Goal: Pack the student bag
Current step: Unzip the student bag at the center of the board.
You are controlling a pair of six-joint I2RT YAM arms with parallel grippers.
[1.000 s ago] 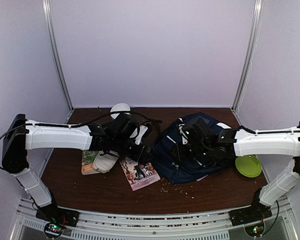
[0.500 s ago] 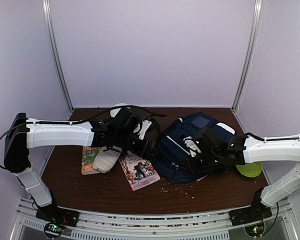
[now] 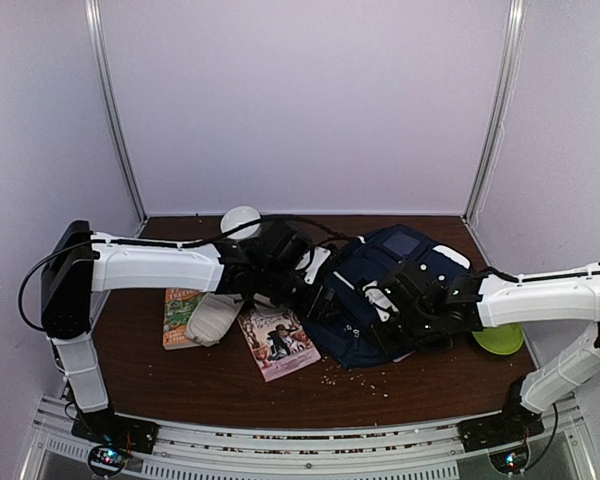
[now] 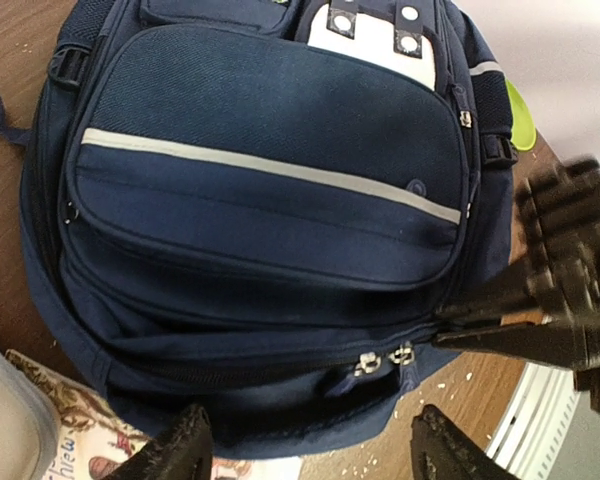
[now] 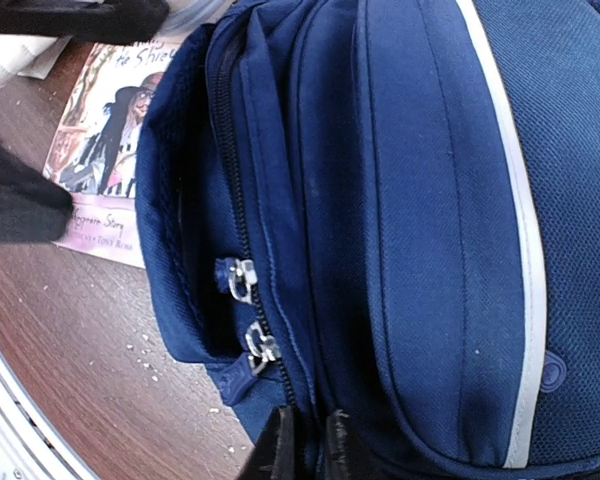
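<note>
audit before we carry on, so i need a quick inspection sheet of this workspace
surface: dark wooden table, with pale crumbs near the front edge
job's things: student bag lying front pocket up, two zip pulls together at its near end
clutter: picture book, green book, white pouch, white round item, green plate
grippers: left gripper open and empty over the bag; right gripper appears shut on the bag's edge beside the zips
cables: black cable looping above the left arm
surroundings: plain pale walls, metal corner posts
</note>
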